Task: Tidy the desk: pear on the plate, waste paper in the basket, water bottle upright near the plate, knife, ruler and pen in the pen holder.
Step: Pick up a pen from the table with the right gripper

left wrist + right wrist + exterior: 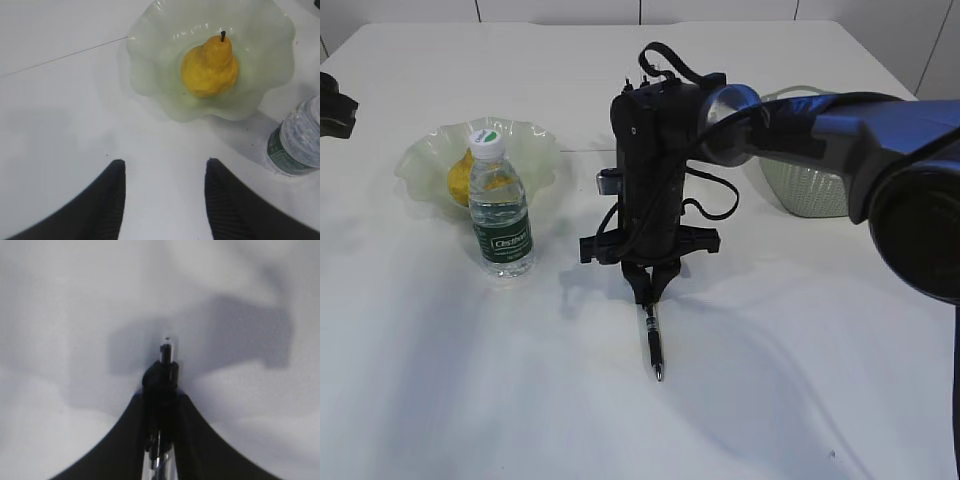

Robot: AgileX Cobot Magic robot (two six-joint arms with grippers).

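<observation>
The desk, white, is seen from a slant; largest to smallest follows. The right arm is stretched in from the right edge w/ its gripper pointed down at the desk's middle. The basket, sage green, is set twd the far right, partly hidden behind that arm. The plate, pale green w/ wavy rim, is placed far left; the pear is laid inside it, stem up in the left wrist view. The water bottle is stood upright just in front of the plate, nearly touching its rim, white cap on top. The pen is laid on the desk's middle, tip twd the near edge; its far end is pinched between the right gripper's fingers, jaws closed narrow on it. The left gripper is held above bare desk nr the plate, jaws apart at a medium gap, nothing between them.
</observation>
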